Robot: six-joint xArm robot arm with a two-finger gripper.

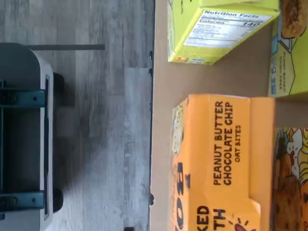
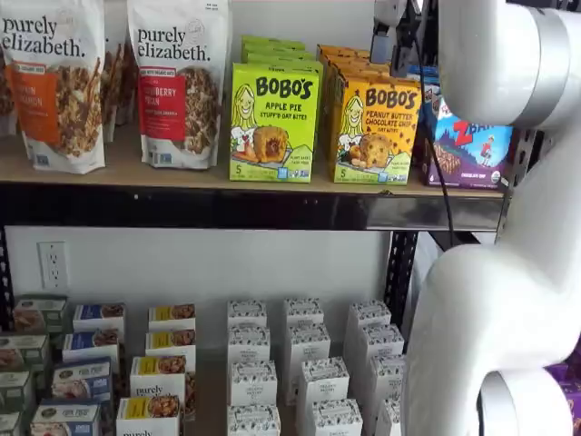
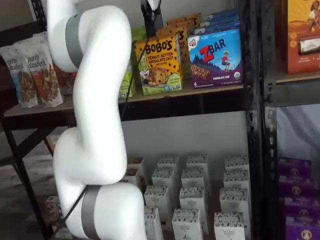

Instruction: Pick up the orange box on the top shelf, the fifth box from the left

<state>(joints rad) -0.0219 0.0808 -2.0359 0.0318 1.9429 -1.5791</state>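
Note:
The orange box (image 2: 376, 132) (image 3: 157, 62) stands upright at the front of a row of like boxes on the top shelf (image 2: 182, 173) (image 3: 215, 89), in both shelf views. My gripper (image 2: 392, 38) (image 3: 151, 19) hangs from above, just over the box's top edge and not touching it. Its black fingers stand apart with nothing between them. The wrist view looks down on the orange box's top and side panel (image 1: 221, 163), which reads "peanut butter chocolate chip", on the tan board (image 1: 202, 77).
A lime-green Bobo's box (image 2: 273, 123) (image 1: 211, 33) stands close on the orange box's left, a blue Zbar box (image 2: 467, 145) (image 3: 216, 57) on its right. Granola bags (image 2: 54, 82) fill the shelf's left end. Small white boxes (image 2: 304, 363) sit on the lower shelf. My white arm (image 2: 508, 272) (image 3: 95, 125) stands before the shelves.

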